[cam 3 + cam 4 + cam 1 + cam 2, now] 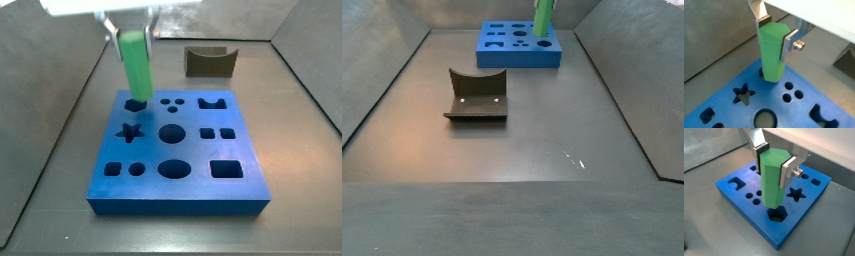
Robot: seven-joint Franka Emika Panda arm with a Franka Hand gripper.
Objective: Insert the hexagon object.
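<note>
The gripper [775, 31] is shut on the hexagon object [771, 52], a long bright green peg held upright. It shows in both wrist views [773, 178] and both side views [135, 65] [544, 18]. Its lower end hovers at the hexagonal hole [776, 215] near a corner of the blue board [751, 210], still above the opening. The silver fingers [789, 172] clamp the peg's upper part. In a side view the gripper [130, 25] is above the board's far left corner [134, 103].
The blue board [187, 185] has several other cut-outs: a star [128, 131], round holes [171, 133], squares [227, 169]. A dark grey notched block [207, 61] stands behind the board; it also shows in a side view [476, 96]. Grey walls enclose the floor.
</note>
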